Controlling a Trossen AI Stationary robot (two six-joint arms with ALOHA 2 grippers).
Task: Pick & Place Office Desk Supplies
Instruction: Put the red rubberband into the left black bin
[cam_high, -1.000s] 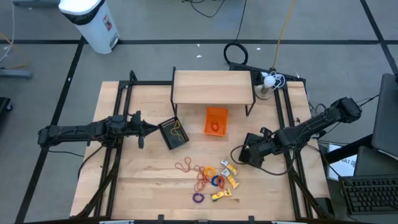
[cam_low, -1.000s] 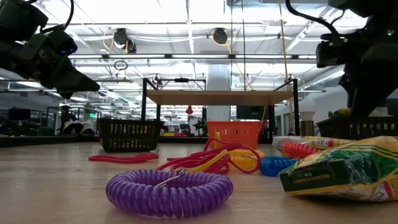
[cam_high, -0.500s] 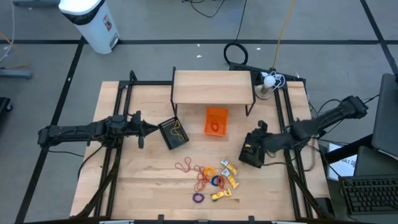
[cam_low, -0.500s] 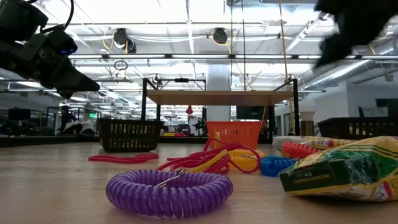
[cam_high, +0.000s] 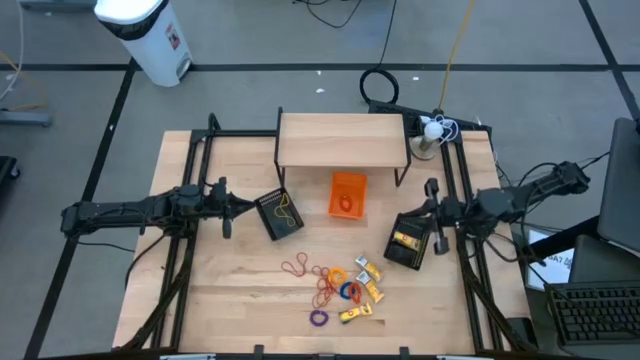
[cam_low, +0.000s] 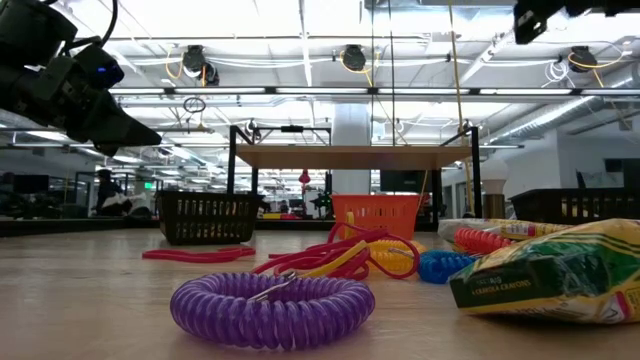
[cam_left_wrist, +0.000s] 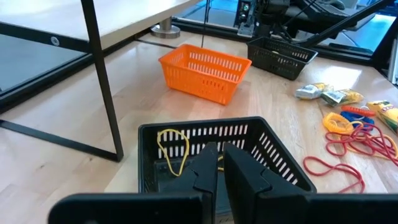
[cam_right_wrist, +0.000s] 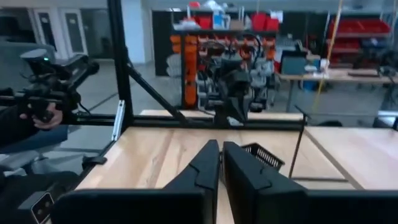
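The office desk supplies lie loose on the near middle of the table: red rubber bands (cam_high: 298, 268), a blue ring (cam_high: 350, 291), a purple coil ring (cam_high: 318, 319) (cam_low: 270, 308) and yellow-and-white pieces (cam_high: 371, 287). My left gripper (cam_high: 240, 207) (cam_left_wrist: 221, 167) is shut with nothing in it, just left of a black basket (cam_high: 281, 213) that holds a yellow band (cam_left_wrist: 173, 149). My right gripper (cam_high: 428, 213) (cam_right_wrist: 221, 163) is shut and bare, raised level beside another black basket (cam_high: 408, 243) with a yellow piece in it.
An orange basket (cam_high: 347, 194) stands in front of a small wooden shelf (cam_high: 343, 140) at the far middle. Black frame rails (cam_high: 190, 170) run along both sides of the table. A white lamp base (cam_high: 428, 140) sits at the far right. Bare wood lies near left.
My right gripper has risen from over the right black basket and drawn back toward the table's right edge, tipping from pointing down to level. The basket with its yellow piece now shows uncovered.
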